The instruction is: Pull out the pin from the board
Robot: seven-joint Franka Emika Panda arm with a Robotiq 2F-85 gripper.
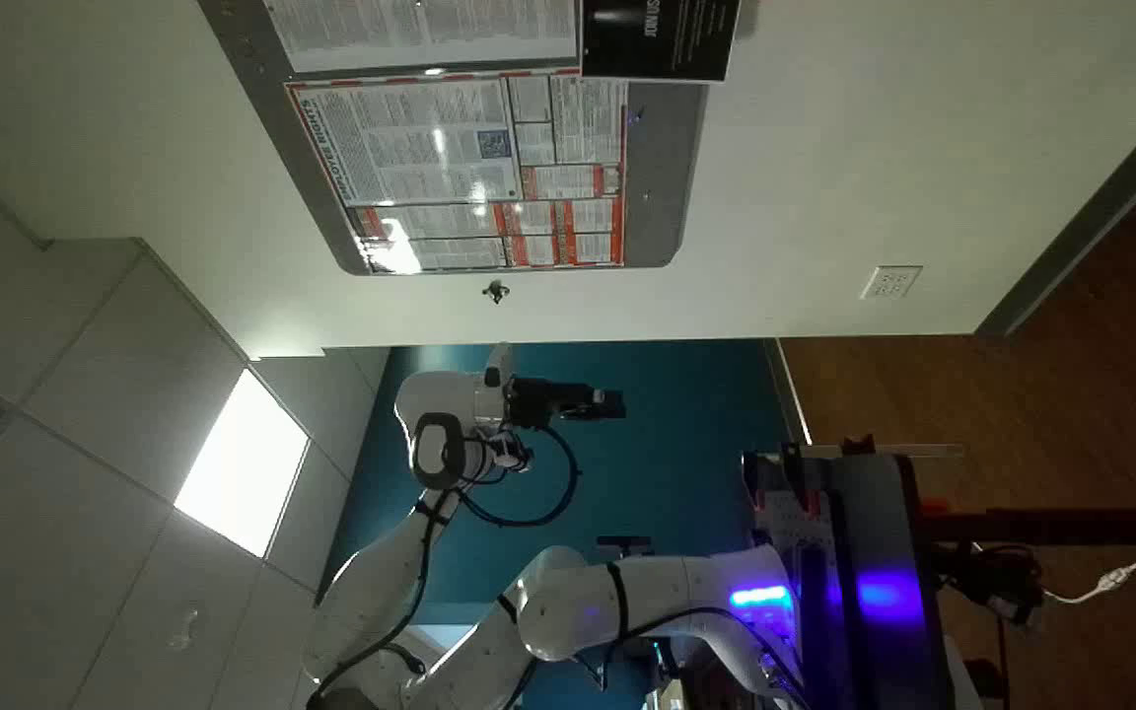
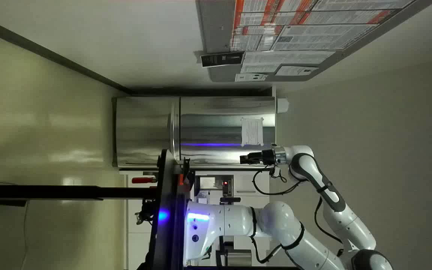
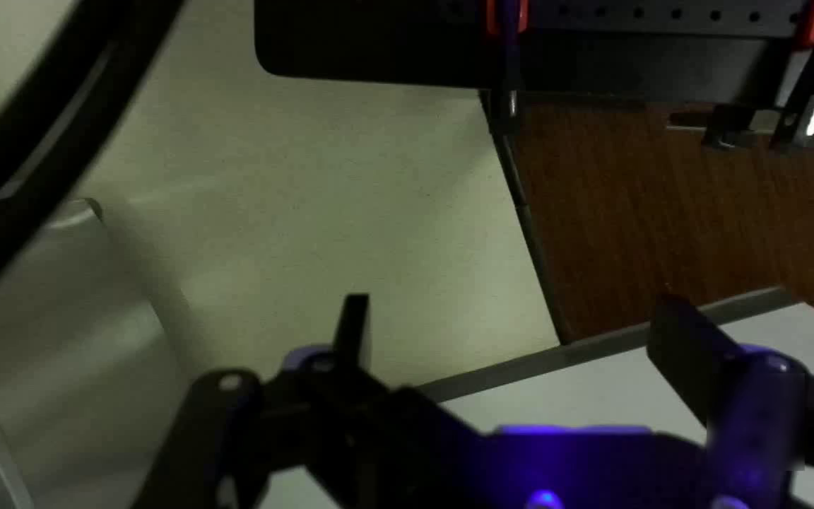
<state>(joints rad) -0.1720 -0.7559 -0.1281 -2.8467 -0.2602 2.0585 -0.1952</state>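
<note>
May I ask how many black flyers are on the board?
1: the black flyer overhangs the floor-side edge of the board, seen in both exterior views. Each view crops the board, so more may be hidden.

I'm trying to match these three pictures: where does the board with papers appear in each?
In an exterior view: the board, top, mostly left of centre.
In an exterior view: the board, top, mostly right of centre.
Wrist view: not in it.
Shared landmark: gripper, near centre in both exterior views, bottom in wrist view.
</note>
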